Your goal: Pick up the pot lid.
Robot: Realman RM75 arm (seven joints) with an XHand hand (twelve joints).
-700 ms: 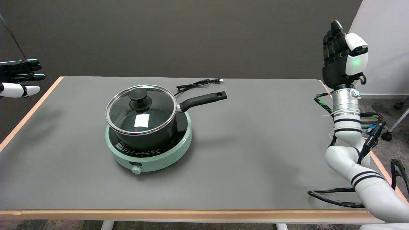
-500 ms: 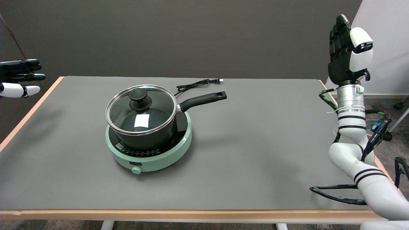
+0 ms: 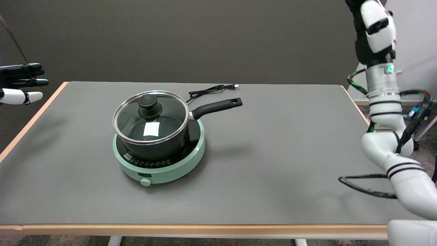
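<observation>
The pot lid (image 3: 150, 118) is glass with a steel rim and a black knob (image 3: 147, 102). It sits closed on a black saucepan (image 3: 160, 147), whose long handle (image 3: 218, 106) points right and away. The pan stands on a round green cooker (image 3: 164, 171) at the table's left centre. My right hand (image 3: 374, 30) is raised high at the upper right, beyond the table's right edge and far from the lid. Its fingers point up and run off the top of the picture. It holds nothing.
A black power cord (image 3: 211, 89) lies behind the pan near the far edge. The idle left hand (image 3: 20, 82) hangs still at the upper left. A black cable loop (image 3: 362, 186) from my right arm sticks out in the air over the right part of the grey table (image 3: 273, 153).
My right arm has risen and swung slightly right, carrying the hand upward until its fingertips left the picture. The lid, pan and cooker have not moved.
</observation>
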